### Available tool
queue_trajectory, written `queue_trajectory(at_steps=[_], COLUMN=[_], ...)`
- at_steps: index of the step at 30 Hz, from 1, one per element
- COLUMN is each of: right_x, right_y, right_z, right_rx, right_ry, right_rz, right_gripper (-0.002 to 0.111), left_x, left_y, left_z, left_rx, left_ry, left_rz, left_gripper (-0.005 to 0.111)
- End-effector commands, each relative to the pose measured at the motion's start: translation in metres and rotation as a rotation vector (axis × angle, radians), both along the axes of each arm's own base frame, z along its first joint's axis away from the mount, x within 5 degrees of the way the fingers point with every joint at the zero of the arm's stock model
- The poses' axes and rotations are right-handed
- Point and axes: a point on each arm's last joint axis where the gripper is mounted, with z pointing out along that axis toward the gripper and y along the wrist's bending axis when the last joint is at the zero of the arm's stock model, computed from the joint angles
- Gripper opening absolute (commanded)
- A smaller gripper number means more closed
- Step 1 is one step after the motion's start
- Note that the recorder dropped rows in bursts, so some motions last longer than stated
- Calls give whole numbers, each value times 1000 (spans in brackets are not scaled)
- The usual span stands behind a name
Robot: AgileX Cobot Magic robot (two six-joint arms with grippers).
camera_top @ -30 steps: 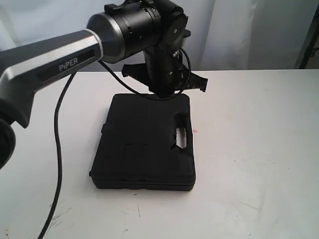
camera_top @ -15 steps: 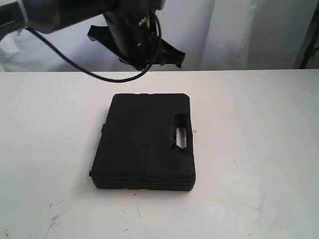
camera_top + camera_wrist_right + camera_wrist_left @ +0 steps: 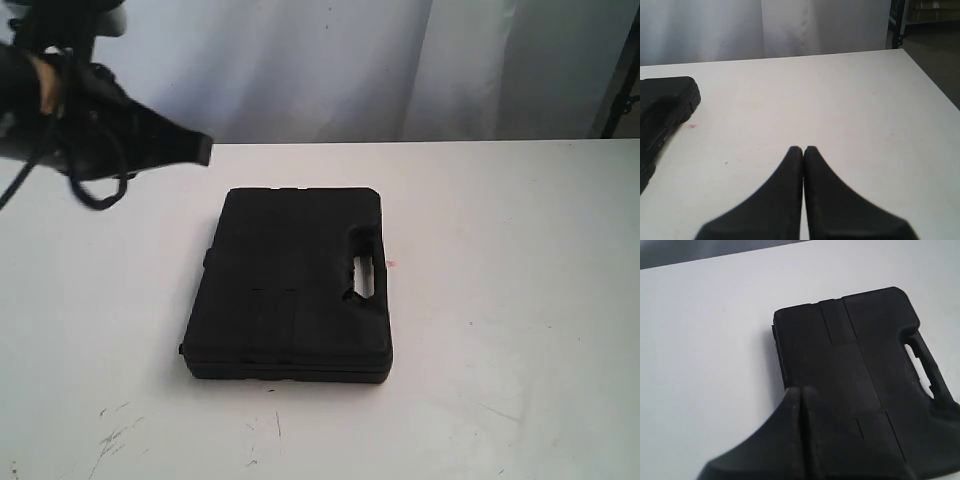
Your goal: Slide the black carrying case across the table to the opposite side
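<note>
The black case (image 3: pixel 290 290) lies flat on the white table (image 3: pixel 500 250), its slot handle toward the right side. My left gripper (image 3: pixel 205 150) hangs blurred at the upper left, above the table and left of the case's far corner, touching nothing. In the left wrist view its shut fingers (image 3: pixel 802 390) hover over the case (image 3: pixel 865 365) near one long edge. My right gripper (image 3: pixel 803 148) is shut and empty over bare table, with a corner of the case (image 3: pixel 660 110) off to one side. The right arm does not show in the exterior view.
A small red dot (image 3: pixel 391 264) marks the table just right of the case's handle. Dark scuff marks (image 3: pixel 115 435) lie near the front left. A white curtain (image 3: pixel 330 70) hangs behind the table. The table's edge (image 3: pixel 932 75) borders dark floor.
The left arm has swung up and to the left, away from above the case's far edge. The case has stayed in place.
</note>
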Motion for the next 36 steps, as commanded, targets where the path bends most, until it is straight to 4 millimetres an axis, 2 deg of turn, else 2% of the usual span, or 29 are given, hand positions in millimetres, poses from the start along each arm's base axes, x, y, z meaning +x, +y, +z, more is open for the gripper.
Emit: queue_trajectory(at_steps=[1, 8, 12, 17, 20, 24, 29, 33, 36], right_x=[0, 0, 0, 0, 0, 0, 0, 0, 0], right_y=[0, 0, 0, 0, 0, 0, 0, 0, 0], right_z=[-1, -1, -1, -1, -1, -1, -1, -1, -1], right_rx=[1, 1, 1, 1, 1, 1, 1, 1, 1], right_ry=[-3, -3, -3, -3, -3, -3, -3, -3, -3], right_rz=[-5, -5, -5, -5, -5, -5, -5, -5, -5], right_gripper=[0, 0, 0, 0, 0, 0, 0, 0, 0], left_x=[-43, -94, -117, -136, -143, -142, -140, -139, -148], left_y=[26, 64, 82, 98, 104, 108, 114, 124, 135], left_z=[1, 5, 19, 37, 41, 31, 9, -5, -18], left_rx=[-68, -50, -59, -77, -60, -28, -69, -127, -179], left_ry=[-65, -141, -220, -344, -393, -394, -384, -478, -551], left_rz=[-14, -10, 2, 3, 4, 41, 139, 167, 224], left_gripper=[0, 0, 0, 0, 0, 0, 0, 0, 0])
